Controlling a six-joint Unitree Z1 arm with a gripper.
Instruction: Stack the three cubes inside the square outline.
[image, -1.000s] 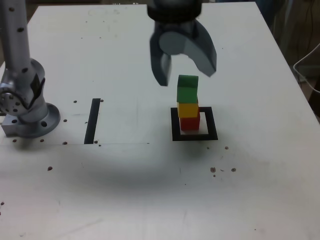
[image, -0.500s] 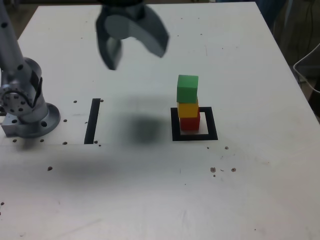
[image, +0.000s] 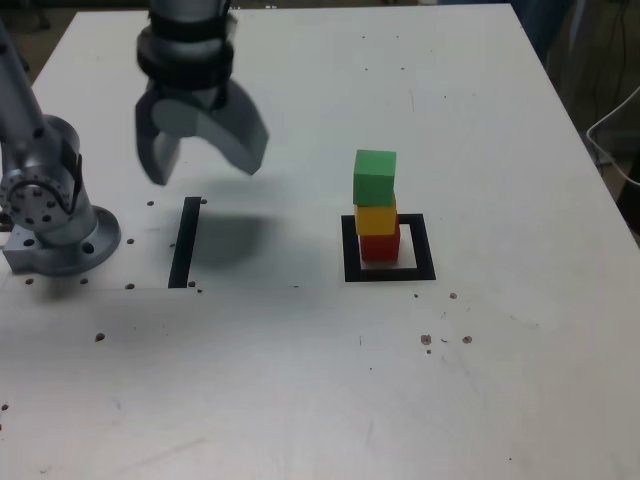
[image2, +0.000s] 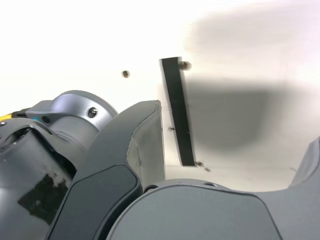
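Note:
Three cubes stand in one tower in the exterior view: the red cube (image: 379, 246) at the bottom, the yellow cube (image: 377, 217) on it, the green cube (image: 375, 176) on top. The tower rests inside the square outline (image: 388, 270), a black frame with a white centre. My gripper (image: 204, 160) hangs open and empty well to the exterior view's left of the tower, above the narrow black strip (image: 185, 240). In the wrist view my gripper (image2: 235, 145) shows its spread jaws over that strip (image2: 178, 112); the cubes are out of this view.
The arm's grey base (image: 50, 215) sits at the exterior view's left edge. Small dark screw holes (image: 444, 340) dot the white table (image: 300, 400). A white cable (image: 615, 130) lies off the table's right side.
My gripper left the green cube on the tower and swung away to the exterior view's left, then came lower over the black strip. The tower stayed still.

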